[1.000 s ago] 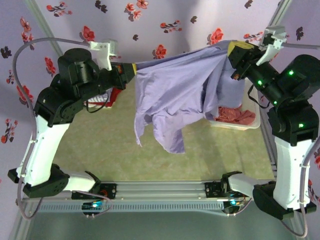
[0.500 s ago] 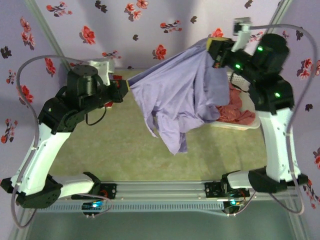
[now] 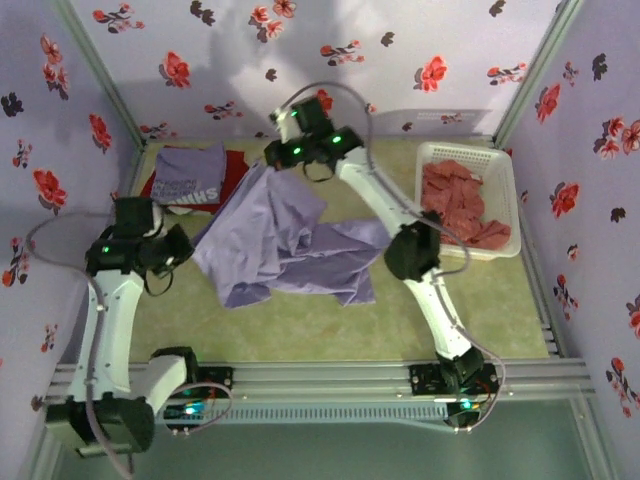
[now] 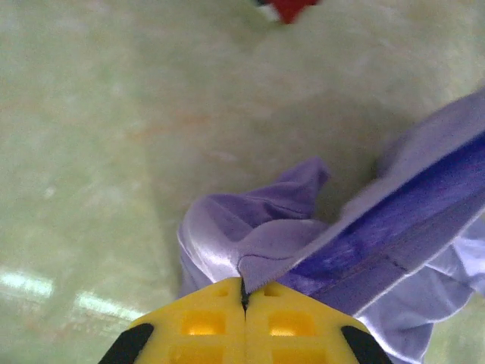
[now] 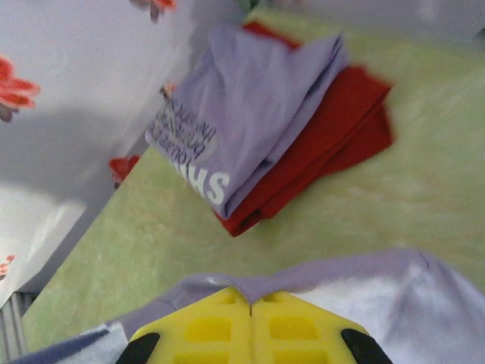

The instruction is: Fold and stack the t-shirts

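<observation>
A plain lavender t-shirt (image 3: 285,240) lies crumpled and half spread on the green table. My left gripper (image 3: 186,250) is shut on its left edge; the left wrist view shows the yellow fingers (image 4: 212,326) pinching a hem of the lavender t-shirt (image 4: 303,243) at the left gripper (image 4: 244,288). My right gripper (image 3: 270,165) is shut on the shirt's far edge, near the back wall. In the right wrist view, the right gripper (image 5: 250,305) clamps a fold of lavender cloth (image 5: 356,280). A folded purple t-shirt with white lettering (image 5: 250,121) rests on a folded red t-shirt (image 5: 333,152) at the back left.
The folded stack (image 3: 190,180) sits in the back left corner by the wall. A white slatted basket (image 3: 505,180) at the back right holds a salmon-red t-shirt (image 3: 460,195). Flowered walls close in the table on three sides. The right arm (image 3: 400,220) reaches diagonally across the middle.
The lavender t-shirt, held stretched in the air between both grippers, has come down onto the table. The right arm swung left to the back; the left arm dropped low.
</observation>
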{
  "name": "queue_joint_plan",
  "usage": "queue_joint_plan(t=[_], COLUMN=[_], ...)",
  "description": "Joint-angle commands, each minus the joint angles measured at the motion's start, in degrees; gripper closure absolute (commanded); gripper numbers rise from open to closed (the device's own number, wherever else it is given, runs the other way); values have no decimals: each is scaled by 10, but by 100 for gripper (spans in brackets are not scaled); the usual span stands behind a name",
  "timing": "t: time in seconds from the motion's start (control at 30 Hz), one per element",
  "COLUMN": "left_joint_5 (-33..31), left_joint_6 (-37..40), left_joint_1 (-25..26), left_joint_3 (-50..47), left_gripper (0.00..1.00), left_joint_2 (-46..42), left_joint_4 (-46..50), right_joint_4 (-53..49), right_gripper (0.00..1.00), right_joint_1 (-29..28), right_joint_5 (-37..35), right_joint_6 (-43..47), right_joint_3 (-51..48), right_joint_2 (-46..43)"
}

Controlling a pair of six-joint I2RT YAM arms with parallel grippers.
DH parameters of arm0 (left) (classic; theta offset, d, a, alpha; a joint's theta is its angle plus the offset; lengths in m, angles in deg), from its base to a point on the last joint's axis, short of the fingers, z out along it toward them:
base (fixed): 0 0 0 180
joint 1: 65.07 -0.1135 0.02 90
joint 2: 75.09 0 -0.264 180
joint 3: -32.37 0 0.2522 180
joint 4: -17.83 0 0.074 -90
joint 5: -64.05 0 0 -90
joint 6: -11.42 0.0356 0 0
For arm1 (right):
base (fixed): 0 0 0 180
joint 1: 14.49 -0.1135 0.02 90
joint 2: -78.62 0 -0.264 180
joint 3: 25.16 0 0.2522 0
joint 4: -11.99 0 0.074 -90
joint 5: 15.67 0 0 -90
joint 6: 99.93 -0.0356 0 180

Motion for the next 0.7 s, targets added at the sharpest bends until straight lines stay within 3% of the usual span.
queue_joint_plan(t=[0.0, 0.03, 0.07, 0.23, 0.4, 0.43, 0.5, 0.53, 0.67], left_joint_5=[86, 86, 86, 110, 116, 117, 126, 126, 92], left_joint_6=[25, 39, 51, 101, 95, 88, 70, 65, 61], left_joint_1=[-81, -104, -125, -229, -259, -260, -260, -261, -244], left_joint_3=[-15, -19, -25, -52, -39, -37, -33, -30, -10], left_gripper=[100, 100, 100, 100, 100, 93, 43, 32, 27], left_joint_2=[-35, -34, -33, -12, 10, 11, 7, 1, -35], left_joint_4=[40, 46, 51, 43, 24, 19, 8, 4, 4], right_joint_4=[22, 30, 30, -39, -88, -88, -78, -68, -42], right_gripper=[71, 54, 49, 41, 38, 37, 36, 36, 36], right_joint_1=[-29, -37, -41, -38, -12, -7, 4, 9, 22], right_joint_5=[56, 55, 49, -28, -125, -136, -156, -162, -171], right_joint_6=[-70, -79, -82, -78, -61, -63, -75, -80, -99], right_joint_3=[79, 79, 77, 57, -75, -110, -199, -240, -383], right_joint_2=[35, 41, 42, 1, -104, -124, -167, -185, -241])
